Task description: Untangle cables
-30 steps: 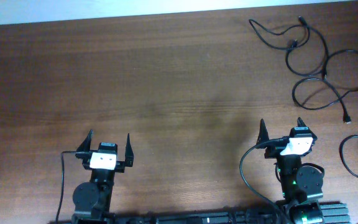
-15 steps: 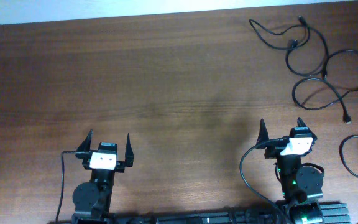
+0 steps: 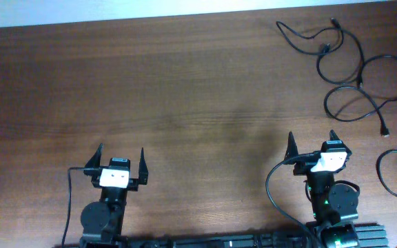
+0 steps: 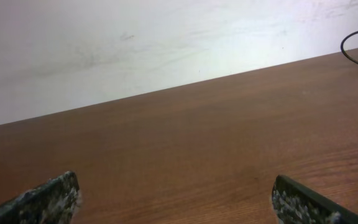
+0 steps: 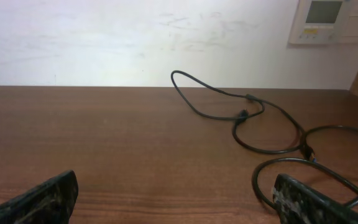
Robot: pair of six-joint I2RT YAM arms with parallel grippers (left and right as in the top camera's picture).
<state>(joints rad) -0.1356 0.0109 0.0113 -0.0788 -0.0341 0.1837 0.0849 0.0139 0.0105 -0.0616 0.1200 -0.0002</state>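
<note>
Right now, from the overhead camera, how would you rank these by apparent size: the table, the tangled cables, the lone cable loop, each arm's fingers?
1. table
2. tangled cables
3. lone cable loop, left fingers and right fingers: all look about alike, and the frame edge cuts the loop, so no ranking.

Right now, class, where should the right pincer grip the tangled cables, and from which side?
Probably the loose plug end of the cables, nearest the right pincer. Come straight down, astride the cord: it lies flat, clear of the crossings.
</note>
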